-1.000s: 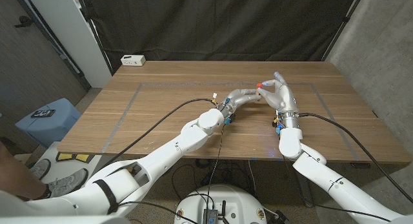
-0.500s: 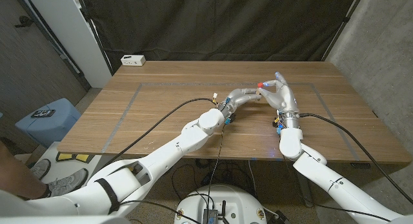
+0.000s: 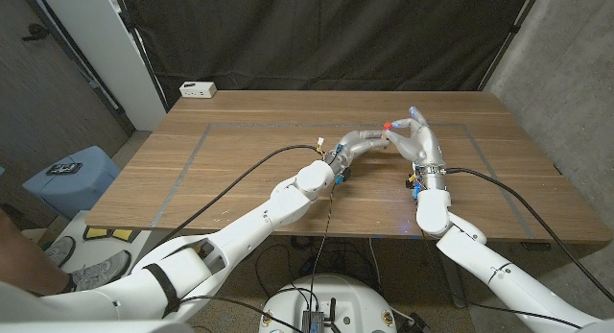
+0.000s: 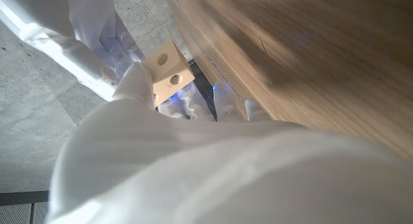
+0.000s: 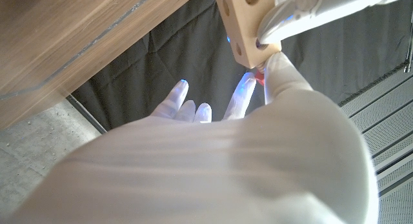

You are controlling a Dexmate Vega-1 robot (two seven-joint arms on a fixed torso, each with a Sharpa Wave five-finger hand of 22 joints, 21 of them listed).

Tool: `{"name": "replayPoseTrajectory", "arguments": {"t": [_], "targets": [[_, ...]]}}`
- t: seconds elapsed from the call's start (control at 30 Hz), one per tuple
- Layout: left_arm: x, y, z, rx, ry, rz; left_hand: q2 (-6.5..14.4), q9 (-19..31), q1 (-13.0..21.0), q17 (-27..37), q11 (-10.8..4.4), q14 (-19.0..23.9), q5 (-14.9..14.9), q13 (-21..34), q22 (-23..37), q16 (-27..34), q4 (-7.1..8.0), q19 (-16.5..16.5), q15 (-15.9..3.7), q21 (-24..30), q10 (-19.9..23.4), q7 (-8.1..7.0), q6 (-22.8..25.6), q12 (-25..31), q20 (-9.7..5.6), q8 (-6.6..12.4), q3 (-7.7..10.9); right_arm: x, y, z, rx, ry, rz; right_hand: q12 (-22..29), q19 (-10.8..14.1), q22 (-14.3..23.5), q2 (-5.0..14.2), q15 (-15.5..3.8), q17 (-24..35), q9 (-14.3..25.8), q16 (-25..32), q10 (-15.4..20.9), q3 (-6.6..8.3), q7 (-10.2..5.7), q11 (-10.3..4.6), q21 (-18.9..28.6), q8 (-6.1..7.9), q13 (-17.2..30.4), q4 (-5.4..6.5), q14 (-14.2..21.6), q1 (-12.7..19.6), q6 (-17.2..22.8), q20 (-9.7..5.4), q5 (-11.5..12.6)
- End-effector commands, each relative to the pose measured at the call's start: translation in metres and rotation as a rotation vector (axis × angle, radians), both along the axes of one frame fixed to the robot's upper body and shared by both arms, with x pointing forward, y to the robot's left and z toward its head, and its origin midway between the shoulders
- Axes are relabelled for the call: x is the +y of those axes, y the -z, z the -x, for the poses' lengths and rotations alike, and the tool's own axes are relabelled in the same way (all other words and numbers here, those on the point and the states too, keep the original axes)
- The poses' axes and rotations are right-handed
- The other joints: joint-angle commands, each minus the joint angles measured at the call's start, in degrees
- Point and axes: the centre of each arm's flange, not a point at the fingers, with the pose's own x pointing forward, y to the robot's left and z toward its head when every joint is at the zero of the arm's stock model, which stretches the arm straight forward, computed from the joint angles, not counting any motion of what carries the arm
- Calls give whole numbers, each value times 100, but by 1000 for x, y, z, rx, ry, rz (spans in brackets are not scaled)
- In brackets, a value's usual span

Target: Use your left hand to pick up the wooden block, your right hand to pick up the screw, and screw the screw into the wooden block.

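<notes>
While gripping wooden block (image 4: pixel 169 70), red screw (image 5: pixel 259 76) pinched

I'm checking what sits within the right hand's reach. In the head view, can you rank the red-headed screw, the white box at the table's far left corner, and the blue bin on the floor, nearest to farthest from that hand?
From the right hand:
1. Red-headed screw, at its fingertips, mid-table.
2. White box, at the table's far left corner.
3. Blue bin, on the floor left of the table.

Pale tan wooden block (image 4: pixel 169 70), red-headed screw (image 3: pixel 388 126), brown wood-grain table (image 3: pixel 230 170), black curtain (image 3: pixel 326 35).
</notes>
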Motion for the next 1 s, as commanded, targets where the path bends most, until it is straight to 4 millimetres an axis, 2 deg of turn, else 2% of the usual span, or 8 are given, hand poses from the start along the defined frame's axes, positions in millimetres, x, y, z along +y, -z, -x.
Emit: {"name": "replayPoseTrajectory", "arguments": {"t": [0.03, 0.5, 0.67, 1.0], "targets": [[-1, -1, -2, 6, 2, -3, 16, 7, -43, 18, 19, 70, 23, 16, 22, 21, 15, 18, -364, 37, 23, -10, 14, 18, 17, 28, -28, -2, 0, -2, 10, -10, 1, -22, -50, 18, -98, -200, 17, -24, -30, -58, 46, -9, 3, -10, -79, 16, -3, -41, 12, -107, -15, 9], [-4, -1, -3, 11, 4, -6, 6, 7, -7, 9, 19, 65, 28, 7, 23, 12, -32, 19, -367, 37, 19, -12, 19, 14, 8, 33, -20, -4, 1, -2, 20, -18, 2, -47, -99, 21, -161, -138, 22, -124, -39, -199, 41, 23, 33, -13, -220, 19, 45, -101, -104, -275, 1, -1], [-4, -1, -4, 11, 4, -6, 15, 7, 103, -3, 19, 57, 37, 8, 23, 2, -112, 17, -370, 35, 24, -8, 52, 19, 9, 48, 19, -5, 2, -3, 23, -23, 3, -46, -121, 23, -138, -123, 30, -168, -34, -237, 41, 71, 76, -11, -279, 19, 97, -117, -201, -335, 8, -7], [-4, 0, -3, 16, 1, -2, 21, 6, 107, 0, 21, 51, 31, 3, 23, 1, -124, 13, -368, 33, 18, -8, 49, 15, 3, 46, 20, -6, 3, -3, 33, -34, 1, -56, -175, 24, -149, -82, 34, -237, -45, -338, 37, 75, 105, -17, -400, 21, 129, -188, -321, -497, 30, -17]]}}
